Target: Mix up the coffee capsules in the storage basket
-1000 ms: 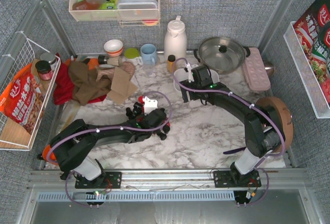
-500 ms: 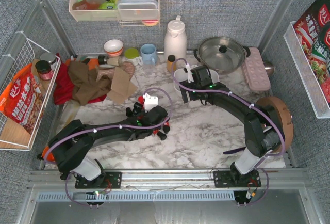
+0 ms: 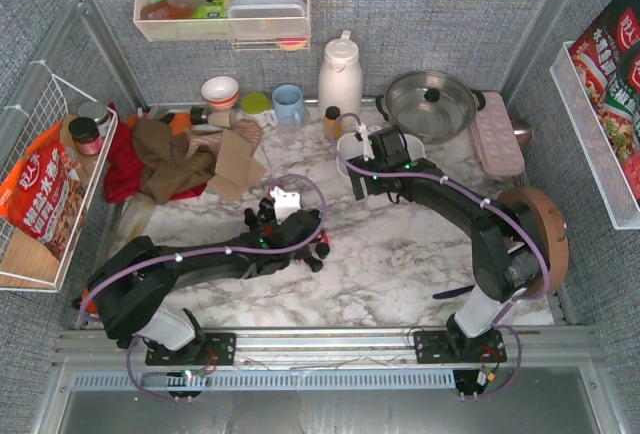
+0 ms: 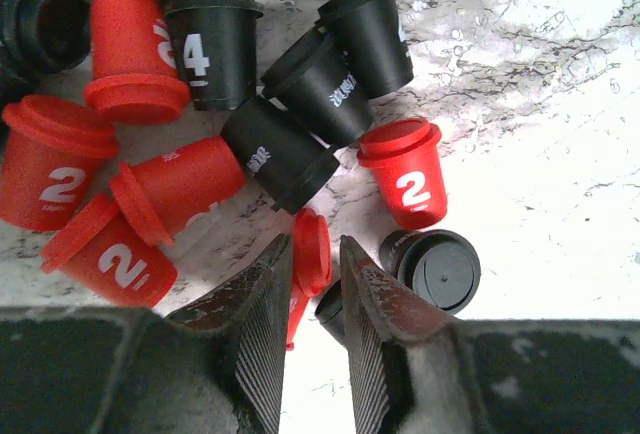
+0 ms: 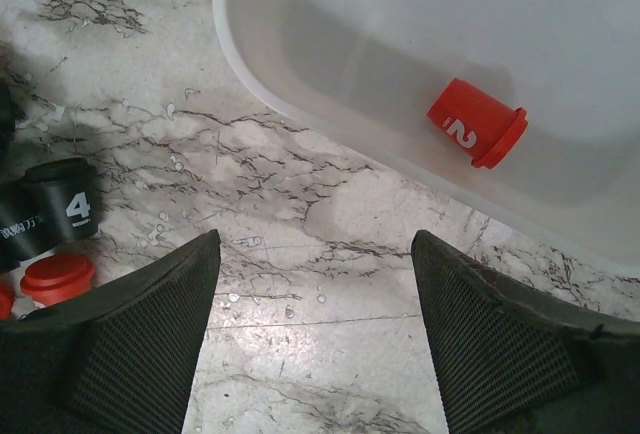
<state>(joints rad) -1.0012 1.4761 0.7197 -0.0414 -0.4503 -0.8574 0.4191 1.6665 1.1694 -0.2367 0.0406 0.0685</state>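
Observation:
Several red and black coffee capsules [image 4: 200,104] lie in a loose pile on the marble; in the top view they show around my left wrist [image 3: 262,218]. My left gripper [image 4: 310,264] stands over the pile's edge with its jaws closing around a red capsule [image 4: 312,252]; a black capsule [image 4: 437,270] lies just right of it. The white storage basket [image 5: 300,84] holds one red capsule [image 5: 478,122]. My right gripper [image 5: 315,254] is open and empty over bare marble just beside the basket's wall. In the top view the basket [image 3: 345,149] is partly hidden by the right wrist.
A black capsule marked 4 [image 5: 60,209] and a red one [image 5: 57,276] lie left of the right gripper. At the back stand a white thermos [image 3: 340,74], a lidded pot [image 3: 432,102], cups [image 3: 289,104], a pink dimpled tray [image 3: 497,134], and cloth and cardboard [image 3: 190,159].
My left wrist has shifted slightly to the left over the capsule pile. The right arm has hardly moved.

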